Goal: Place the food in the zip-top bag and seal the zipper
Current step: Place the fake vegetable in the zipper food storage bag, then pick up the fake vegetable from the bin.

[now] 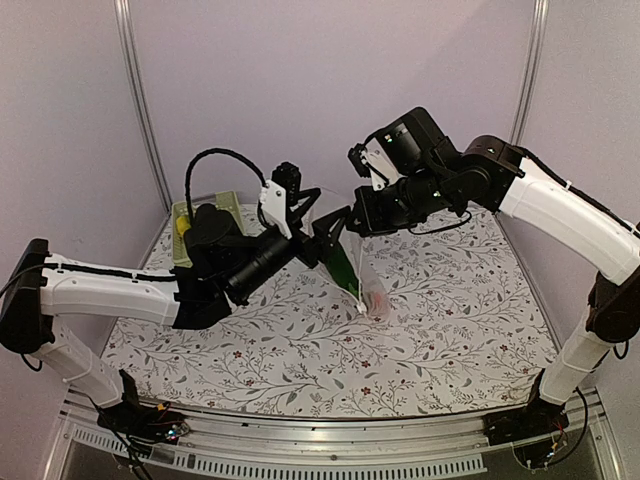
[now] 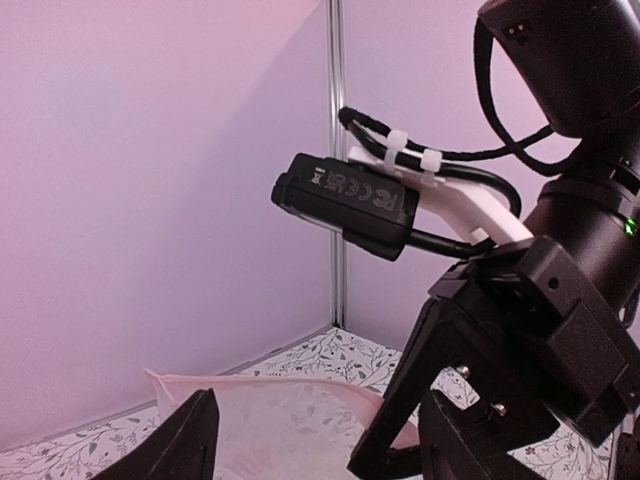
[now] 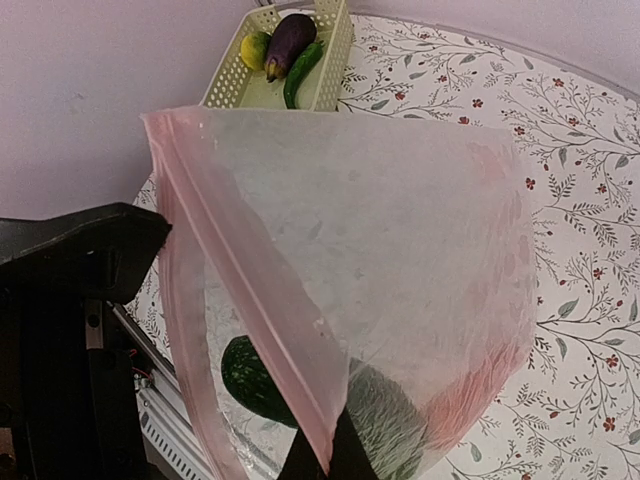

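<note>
The right hand (image 3: 325,458) is pinching the zipper (image 3: 240,290) with its fingers closed, holding the zip-top bag (image 3: 400,260) hanging over the counter (image 3: 590,200). In the bag's low end, dark green pieces (image 3: 255,385) and a red-orange piece (image 3: 470,400) are lying together. The left hand (image 1: 318,240) is hovering just beside the bag's mouth, fingers spread and gripping nothing. The eggplant (image 3: 290,40) and a green cucumber (image 3: 303,72) are sitting in the basket (image 3: 230,90) at the counter's far left corner
</note>
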Motion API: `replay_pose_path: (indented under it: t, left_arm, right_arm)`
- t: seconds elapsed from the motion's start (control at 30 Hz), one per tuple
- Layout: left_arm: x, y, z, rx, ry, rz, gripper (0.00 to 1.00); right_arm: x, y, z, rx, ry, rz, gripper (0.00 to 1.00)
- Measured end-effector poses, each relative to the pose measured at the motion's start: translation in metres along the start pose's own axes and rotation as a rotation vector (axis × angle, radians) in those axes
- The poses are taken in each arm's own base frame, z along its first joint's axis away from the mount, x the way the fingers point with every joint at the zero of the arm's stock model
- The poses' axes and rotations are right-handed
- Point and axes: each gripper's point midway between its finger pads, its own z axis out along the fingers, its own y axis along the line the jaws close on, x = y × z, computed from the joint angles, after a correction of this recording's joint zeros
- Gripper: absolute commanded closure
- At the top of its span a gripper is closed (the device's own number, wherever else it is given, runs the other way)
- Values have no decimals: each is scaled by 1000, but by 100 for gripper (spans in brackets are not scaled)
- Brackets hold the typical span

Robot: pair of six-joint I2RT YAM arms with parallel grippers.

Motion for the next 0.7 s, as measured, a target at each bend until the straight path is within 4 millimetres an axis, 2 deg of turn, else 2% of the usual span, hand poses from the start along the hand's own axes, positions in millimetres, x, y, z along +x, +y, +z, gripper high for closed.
replay_pose_path:
  t: [0.27, 0.5, 0.7]
  left_arm:
    - [3, -4, -2, 26, 43, -3, 13]
    - [-25, -7, -2, 54, 75, -66, 9]
    - [-46, -5, -11, 62, 118, -138, 8]
  right_arm:
    - [-1, -2, 0, 13, -8, 0, 100]
    - [-2, -3, 0, 18, -10, 0, 100]
    - [-2, -4, 0, 21, -12, 0, 100]
